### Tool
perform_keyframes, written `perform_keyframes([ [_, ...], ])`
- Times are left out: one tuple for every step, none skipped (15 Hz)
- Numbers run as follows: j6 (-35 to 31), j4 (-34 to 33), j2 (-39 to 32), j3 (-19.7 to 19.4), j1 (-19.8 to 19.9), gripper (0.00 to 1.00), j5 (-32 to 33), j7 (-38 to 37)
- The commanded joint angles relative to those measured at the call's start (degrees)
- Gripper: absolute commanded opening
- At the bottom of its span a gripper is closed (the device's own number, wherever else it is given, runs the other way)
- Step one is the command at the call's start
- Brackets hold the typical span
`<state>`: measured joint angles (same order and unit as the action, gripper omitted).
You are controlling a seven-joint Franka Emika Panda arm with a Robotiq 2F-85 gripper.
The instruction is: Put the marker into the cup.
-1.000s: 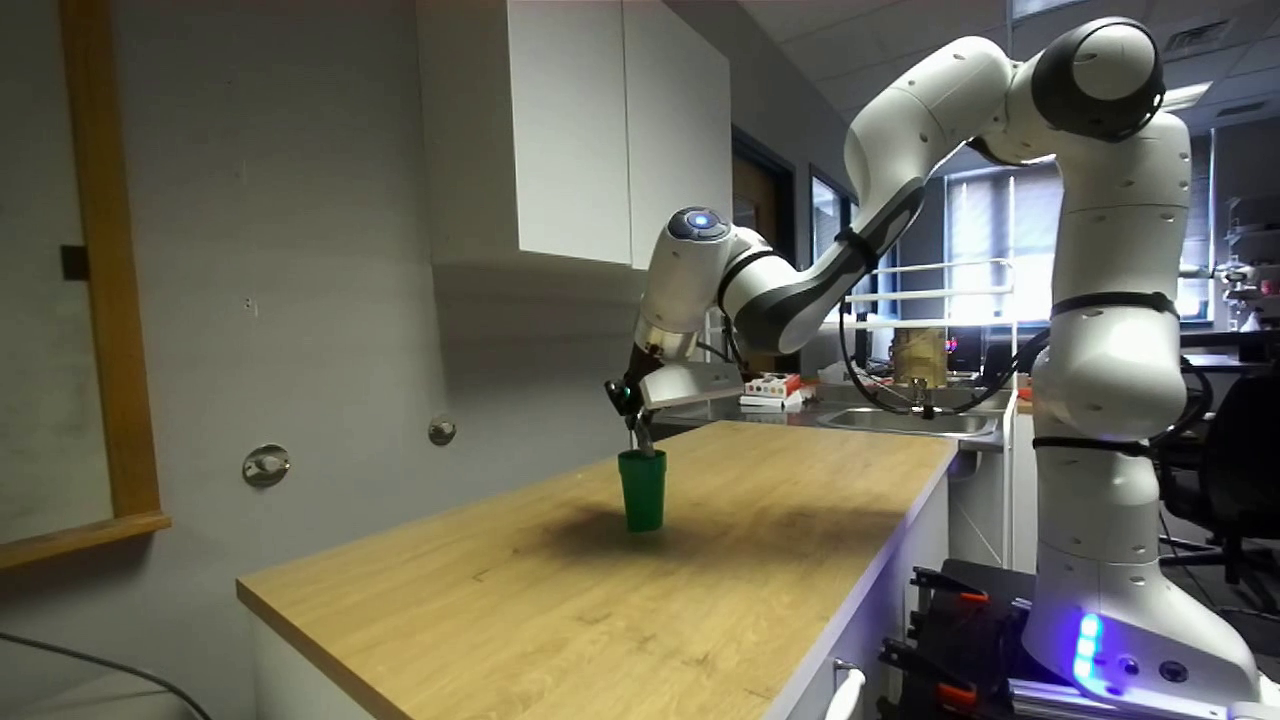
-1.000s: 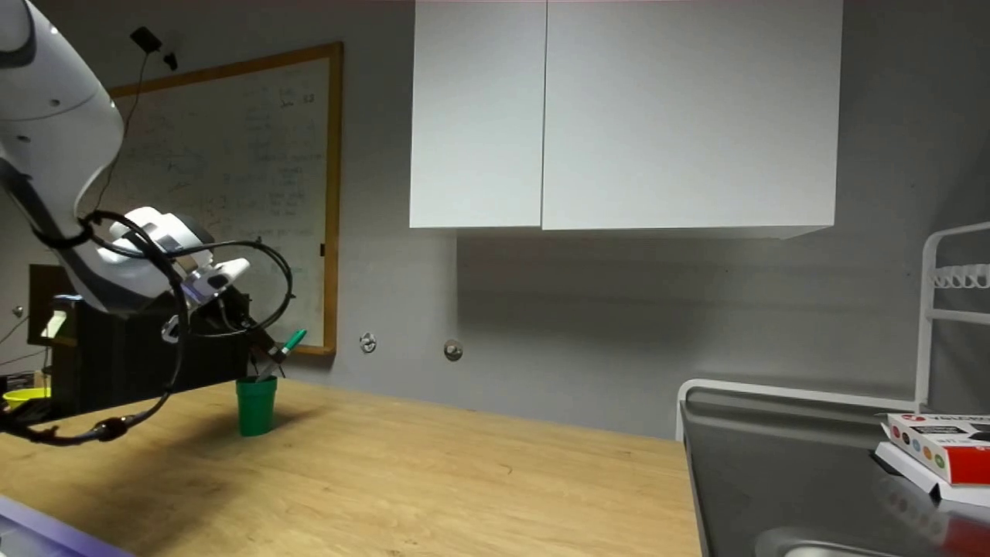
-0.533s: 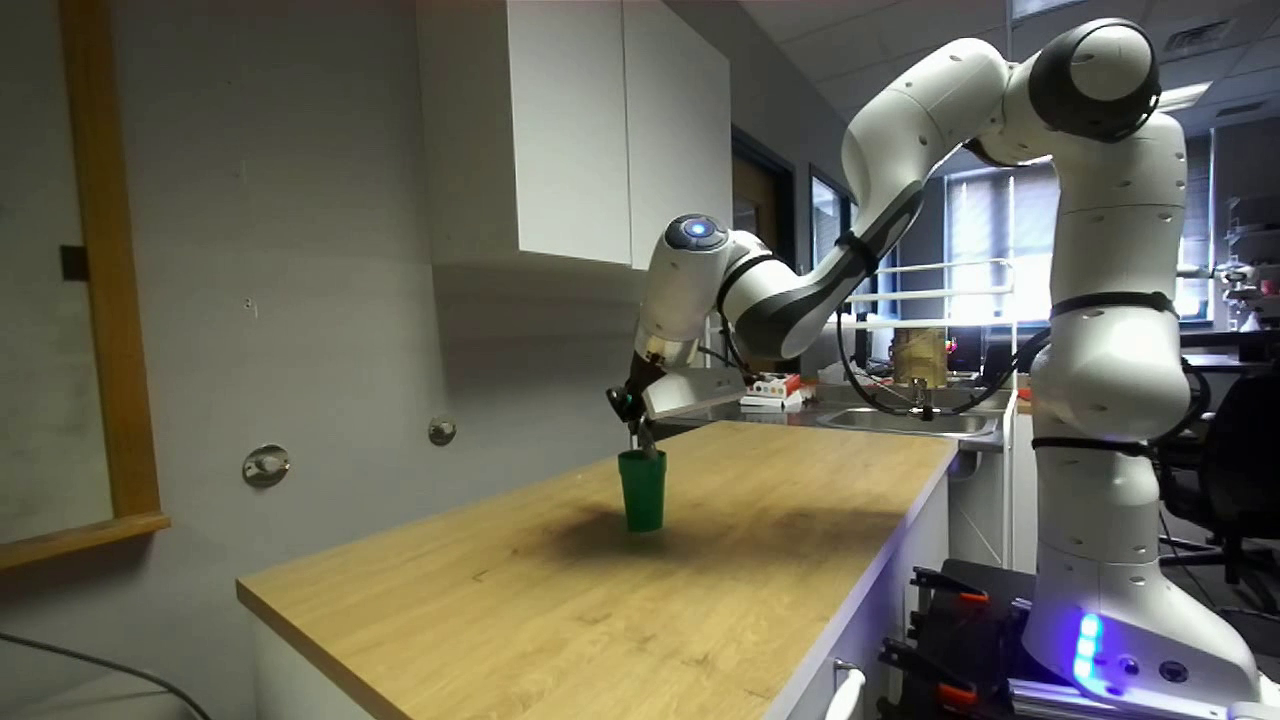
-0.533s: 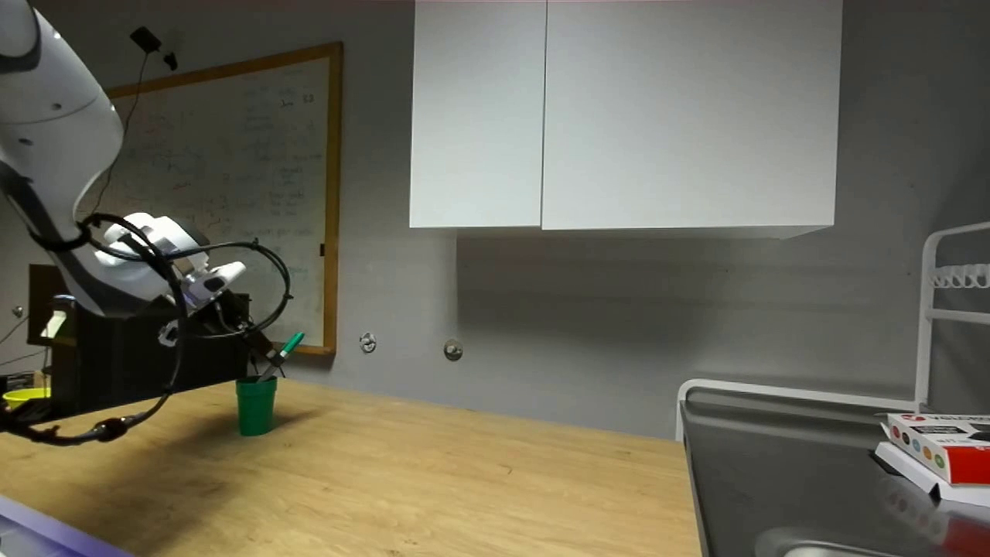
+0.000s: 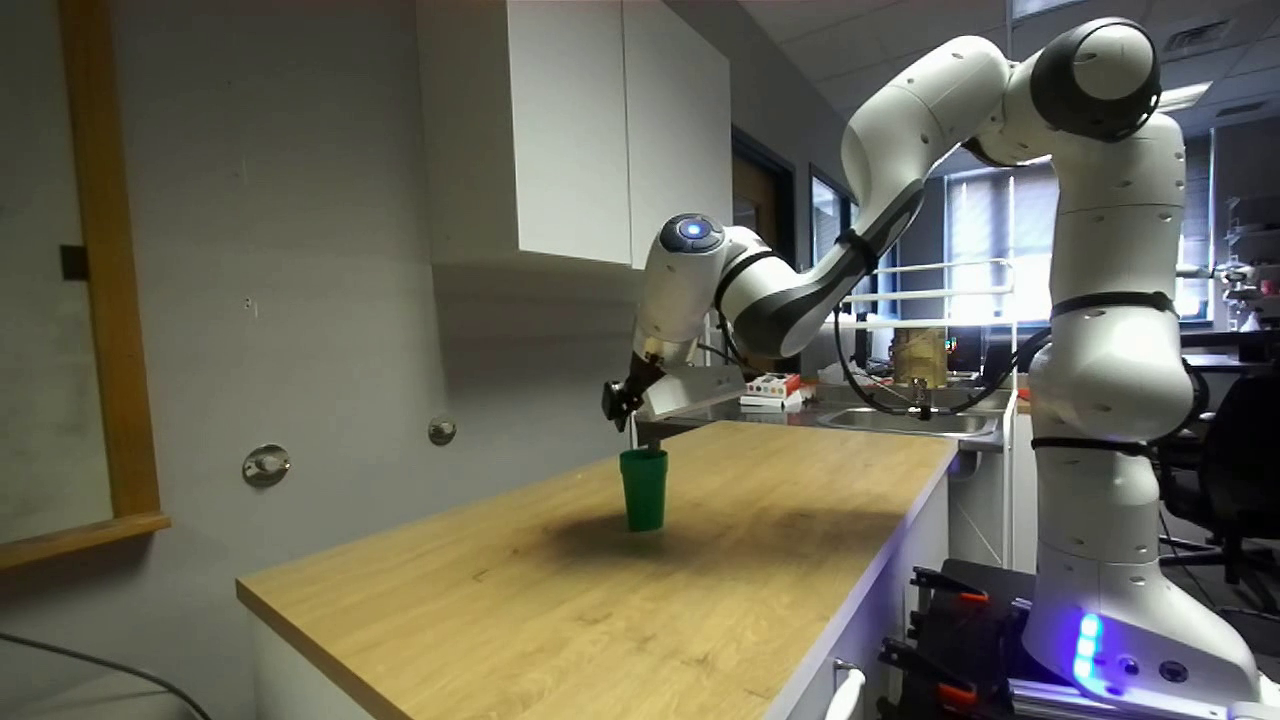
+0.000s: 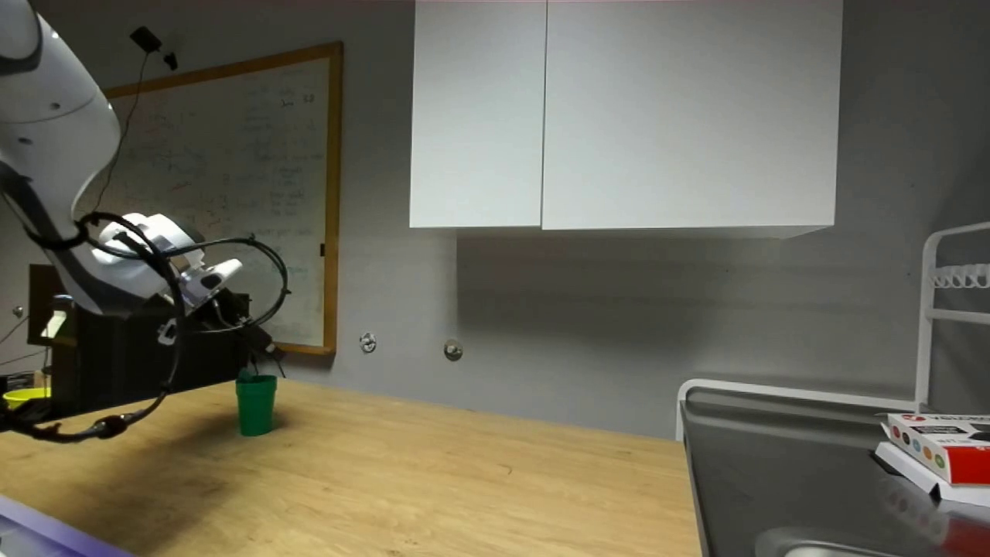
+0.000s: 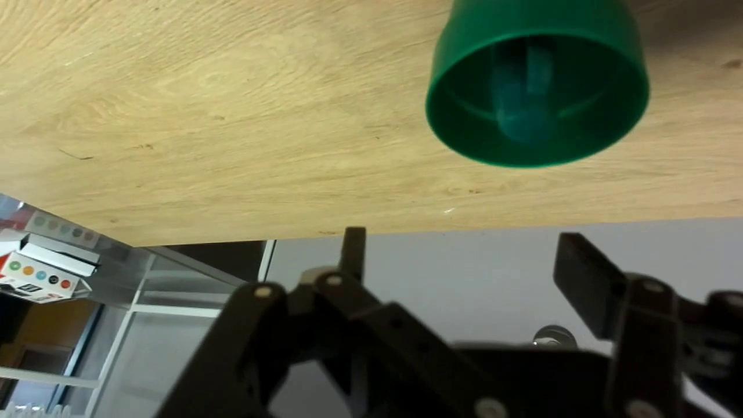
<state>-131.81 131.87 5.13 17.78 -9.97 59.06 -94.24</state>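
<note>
The green cup (image 5: 643, 492) stands upright on the wooden counter, seen in both exterior views. In the wrist view the cup (image 7: 537, 16) is at the upper right, its mouth turned to the camera. Inside it, blurred and dim, lies the marker (image 7: 524, 110), leaning against the inner wall. A greenish tip of the marker (image 6: 245, 376) shows at the rim in an exterior view. My gripper (image 7: 463, 235) is open, its fingers wide apart with nothing between them. In an exterior view the gripper (image 5: 636, 436) hangs just above the cup's mouth.
The wooden counter (image 5: 560, 610) carries the cup. Behind it is a grey wall (image 6: 572, 371), with white cabinets (image 6: 626, 116) overhead. A red and white box (image 6: 940, 449) lies by the sink. A black cable (image 6: 176, 340) loops from the arm near the counter.
Half a second ago the gripper was shut on the tilted marker over the cup. Its fingers have spread and the marker has dropped into the cup. The arm has barely moved.
</note>
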Motion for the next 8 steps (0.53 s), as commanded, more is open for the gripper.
perform_keyframes([
  [2.4, -2.4, -1.3, -0.7, -1.5, 1.0, -0.5, 0.3],
  [2.3, -2.8, -1.0, -0.9, -1.6, 1.0, -2.2, 1.4],
  [1.9, -3.1, -0.5, -1.3, -1.7, 1.0, -4.8, 3.2],
  [1.0, -3.4, 0.2, -1.7, -1.8, 1.0, -8.3, 5.6],
  [-0.3, -3.4, 1.1, -2.2, -1.9, 1.0, -12.8, 8.8],
  [-1.1, -3.6, 1.9, -2.6, -2.1, 1.0, -17.7, 12.6],
  [-2.5, -3.3, 2.9, -3.0, -2.0, 1.0, -21.7, 16.5],
  [-4.0, -3.0, 4.0, -3.6, -2.1, 1.0, -27.0, 22.1],
])
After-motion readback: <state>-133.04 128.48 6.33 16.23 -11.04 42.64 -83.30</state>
